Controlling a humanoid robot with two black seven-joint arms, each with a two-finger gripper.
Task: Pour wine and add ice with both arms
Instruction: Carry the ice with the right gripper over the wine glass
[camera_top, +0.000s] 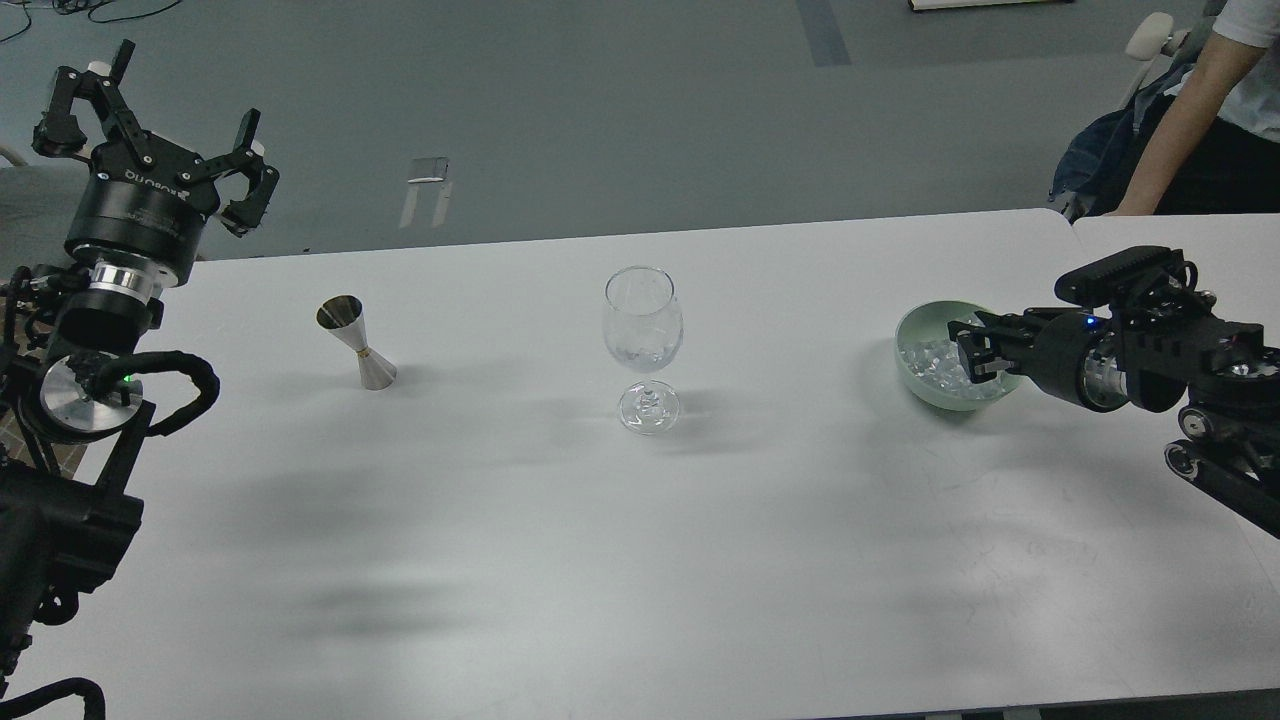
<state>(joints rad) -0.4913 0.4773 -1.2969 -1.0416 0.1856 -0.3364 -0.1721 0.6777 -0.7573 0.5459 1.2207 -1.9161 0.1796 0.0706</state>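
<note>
A clear wine glass (643, 320) stands upright at the table's middle, with a little clear content low in its bowl; I cannot tell liquid from cubes there. A steel jigger (358, 343) stands to its left. A pale green bowl (915, 335) at the right holds several clear ice cubes (930, 362). My right gripper (972, 352) reaches in from the right, with its fingertips over the bowl's right side among the ice. Its fingers are nearly closed. My left gripper (165, 125) is raised at the far left, open and empty, well away from the jigger.
The white table (640, 560) runs across the whole view. A person's arm (1180, 120) and a chair are beyond the table's far right corner. A small metal piece (428, 185) lies on the grey floor behind the table.
</note>
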